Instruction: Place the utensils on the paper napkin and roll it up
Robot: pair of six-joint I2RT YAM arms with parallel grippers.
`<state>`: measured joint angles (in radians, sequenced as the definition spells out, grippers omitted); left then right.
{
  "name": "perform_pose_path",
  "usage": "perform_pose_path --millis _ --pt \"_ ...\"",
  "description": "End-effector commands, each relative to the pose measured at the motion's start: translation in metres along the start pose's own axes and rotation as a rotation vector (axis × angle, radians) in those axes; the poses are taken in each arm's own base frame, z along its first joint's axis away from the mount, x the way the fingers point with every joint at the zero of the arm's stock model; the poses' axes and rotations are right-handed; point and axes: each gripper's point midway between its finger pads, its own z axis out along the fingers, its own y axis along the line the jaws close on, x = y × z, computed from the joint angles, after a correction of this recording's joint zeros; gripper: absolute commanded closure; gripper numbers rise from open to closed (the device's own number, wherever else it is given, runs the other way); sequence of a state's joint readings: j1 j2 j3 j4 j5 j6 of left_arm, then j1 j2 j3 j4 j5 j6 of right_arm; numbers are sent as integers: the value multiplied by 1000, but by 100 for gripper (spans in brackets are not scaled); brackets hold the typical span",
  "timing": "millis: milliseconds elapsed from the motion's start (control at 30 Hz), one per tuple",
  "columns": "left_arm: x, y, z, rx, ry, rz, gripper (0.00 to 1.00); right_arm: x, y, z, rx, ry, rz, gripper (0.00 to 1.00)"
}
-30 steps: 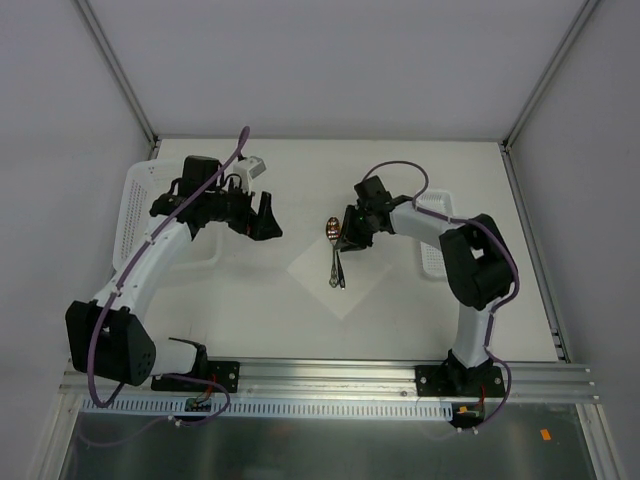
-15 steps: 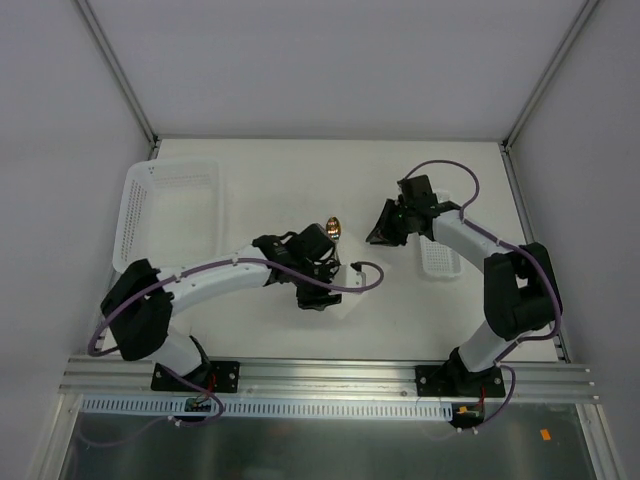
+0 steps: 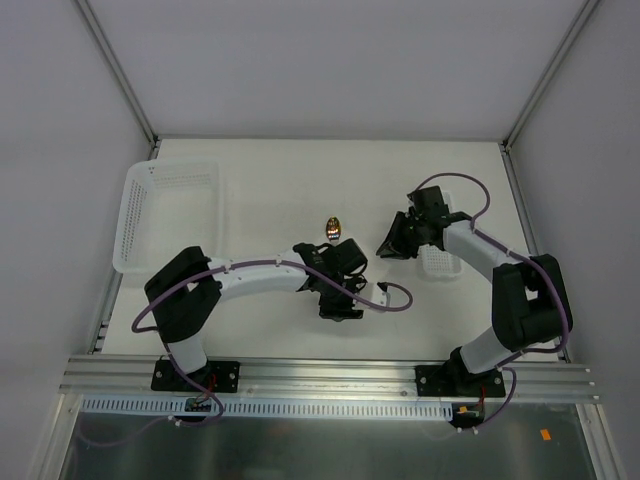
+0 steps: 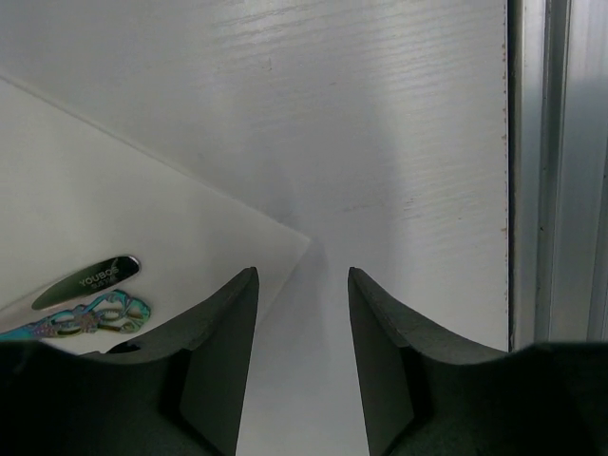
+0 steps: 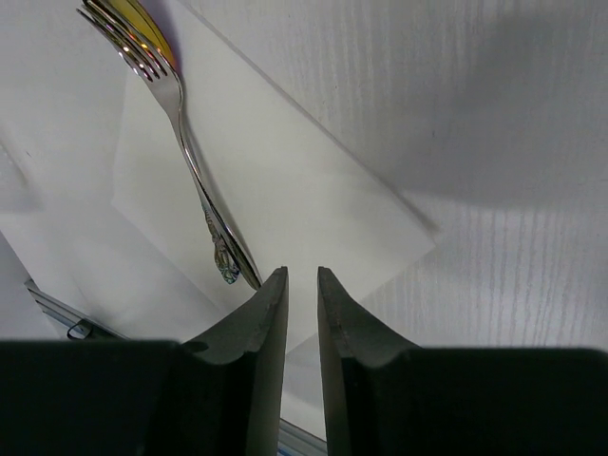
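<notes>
The paper napkin (image 5: 285,180) lies flat at the table's middle; in the top view my left arm hides most of it. The fork (image 5: 180,133) lies on it over the spoon, whose gold bowl (image 3: 332,228) sticks out past the far corner. The left wrist view shows the dark fork handle's end (image 4: 85,282) and the spoon's ornate handle (image 4: 90,318) on the napkin (image 4: 114,209). My left gripper (image 3: 338,308) is open and empty, low over the napkin's near corner (image 4: 302,275). My right gripper (image 3: 385,248) is to the napkin's right, empty, with a narrow gap between its fingers (image 5: 302,285).
A large white perforated basket (image 3: 170,205) stands at the back left. A small white basket (image 3: 440,262) sits under my right forearm. The aluminium rail (image 3: 330,385) runs along the table's near edge, close to my left gripper.
My left arm swung from the large basket across to the napkin's near corner. My right gripper drew back to the right.
</notes>
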<state>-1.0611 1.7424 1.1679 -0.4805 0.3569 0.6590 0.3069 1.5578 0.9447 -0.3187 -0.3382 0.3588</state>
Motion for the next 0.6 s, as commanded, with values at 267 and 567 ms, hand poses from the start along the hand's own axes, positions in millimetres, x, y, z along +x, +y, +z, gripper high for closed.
perform_pose_path --millis 267,567 --pt "-13 4 23 12 -22 37 58 -5 1 -13 -26 -17 -17 77" --pt "-6 -4 33 17 -5 33 65 -4 -6 -11 -15 -12 -5 77"
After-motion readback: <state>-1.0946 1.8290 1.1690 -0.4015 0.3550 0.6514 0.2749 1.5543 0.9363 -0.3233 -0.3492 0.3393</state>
